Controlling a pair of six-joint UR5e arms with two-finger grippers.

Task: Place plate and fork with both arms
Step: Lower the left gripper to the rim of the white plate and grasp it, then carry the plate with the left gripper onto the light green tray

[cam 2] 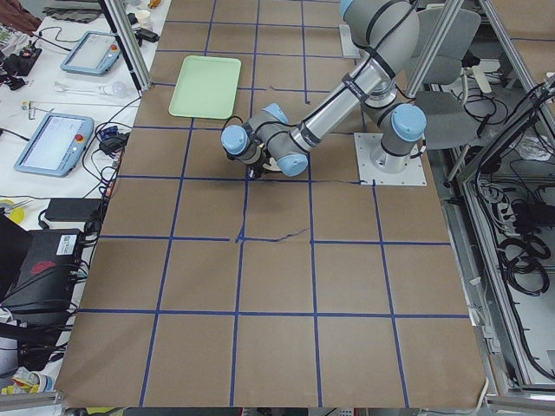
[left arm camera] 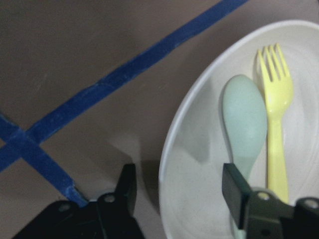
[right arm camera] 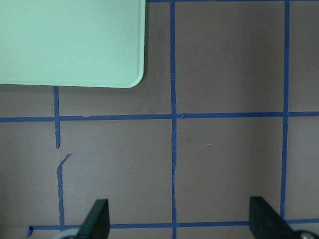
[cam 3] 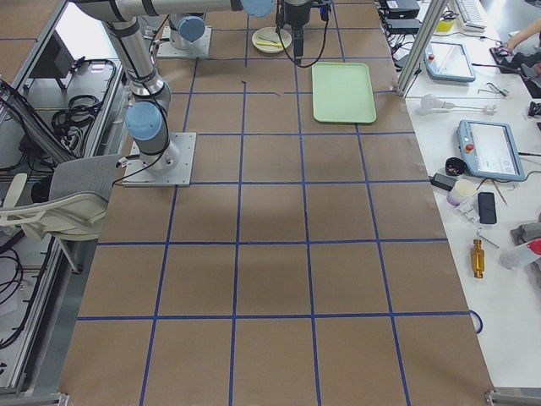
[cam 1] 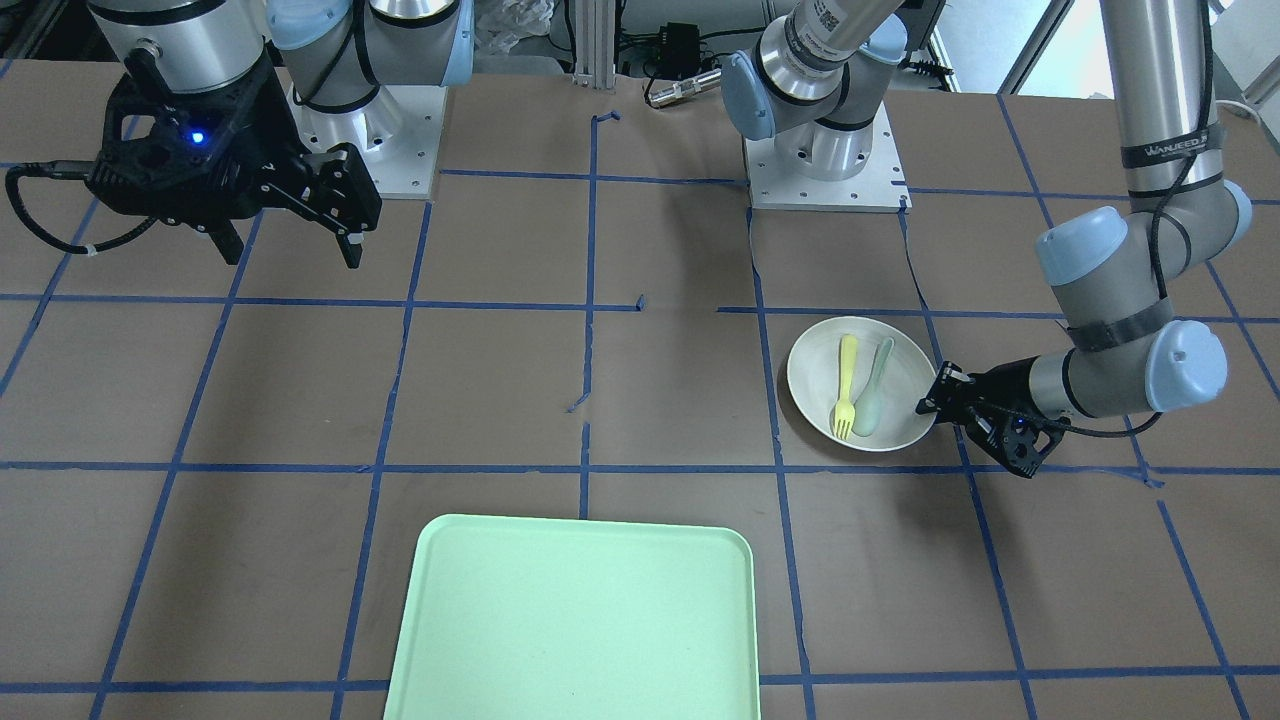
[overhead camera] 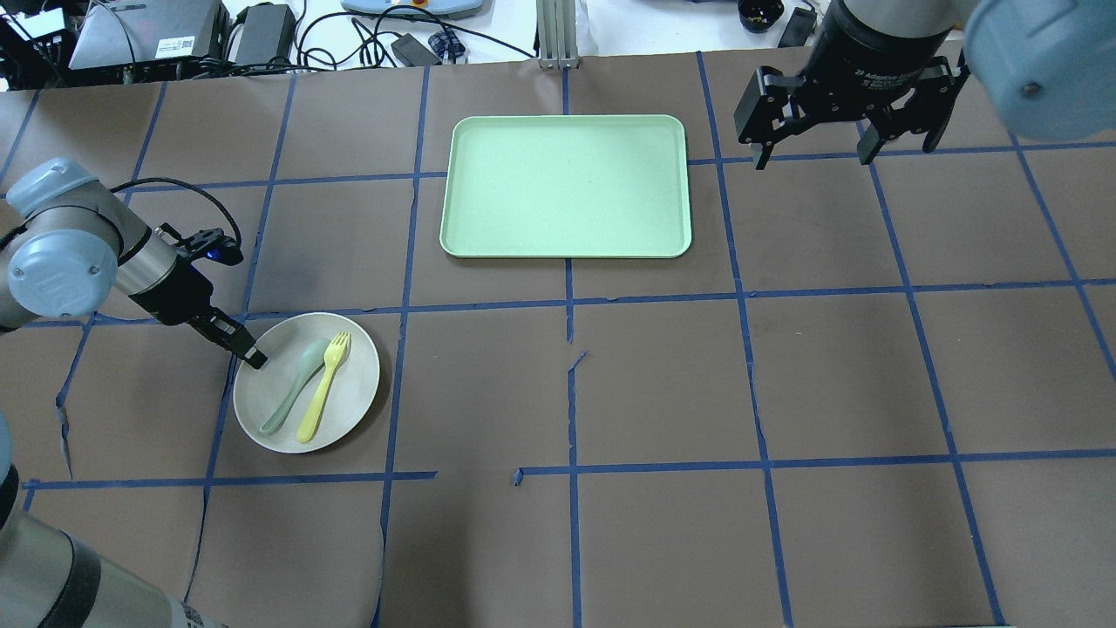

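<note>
The left gripper [left arm camera: 180, 191] is closing. Its two black fingers [left arm camera: 128, 184] are still a little apart and straddle the raised rim of the round off-white shallow plastic plate [left arm camera: 199, 164]. One finger stands outside the rim over the table and the other inside the plate. The wrist view shows a gap between each finger and the rim.

Just beyond the inner finger lies the pale grey-green plastic spoon [left arm camera: 244, 119]. Close alongside it, on the side away from the gripper, lies the small pale-yellow plastic fork [left arm camera: 276, 124]. Both rest lengthwise in the plate, with their heads pointing away from the robot.

The plate sits flat on the brown paper-covered table [overhead camera: 663, 384], which is marked with a grid of blue tape. It is on the robot's left half, just beside a tape crossing. The left arm reaches down to it at a low slant.

The large rectangular light-green plastic tray [overhead camera: 567, 187] lies well apart from the plate, at the middle of the table's far side.

The right gripper [overhead camera: 815, 155] hangs above the table on the robot's right, near the tray's near right corner. Its jaws are wide apart and grasp nothing. Its wrist camera looks straight down on one rounded tray corner and the tape lines.
</note>
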